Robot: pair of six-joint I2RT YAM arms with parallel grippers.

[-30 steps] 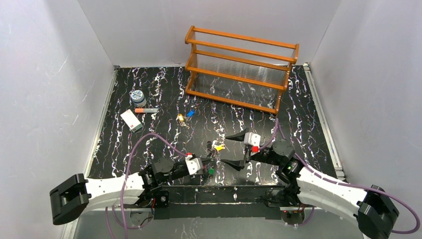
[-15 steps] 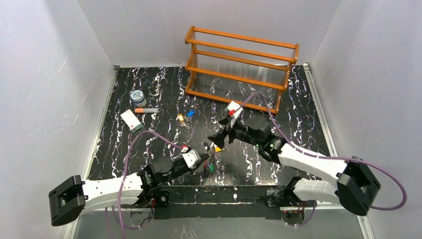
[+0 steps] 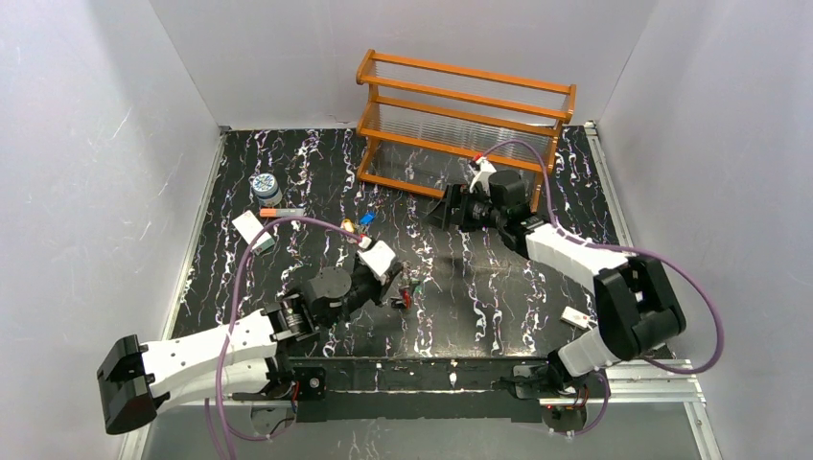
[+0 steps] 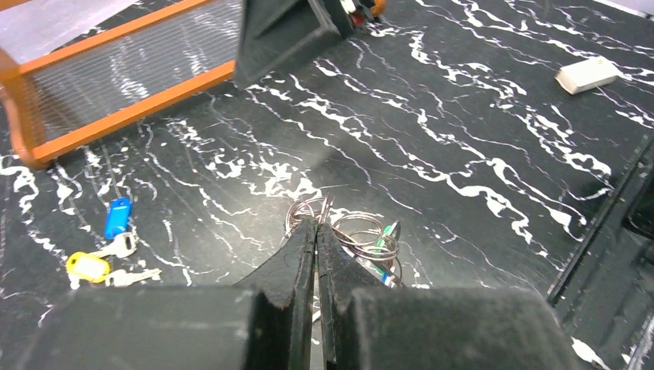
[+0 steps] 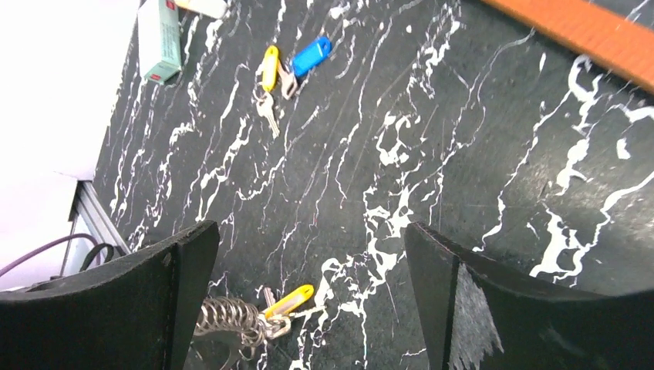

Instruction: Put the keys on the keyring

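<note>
My left gripper is shut, with the thin wire loops of the keyring pinched at its tips well above the table; a green key hangs on the loops. In the top view this left gripper and the keyring are at mid table. The right wrist view shows the keyring coil with a yellow key on it. A loose yellow key and blue key lie to the left rear. My right gripper hovers open and empty by the rack, its jaws wide apart.
An orange wooden rack stands at the back. At the left lie a white card, an orange-tipped stick and a blue-white jar. A small white block lies at the right front.
The right arm swung from the front centre out to the back, beside the rack, staying open. The left gripper carried the keyring farther from the table's near edge.
</note>
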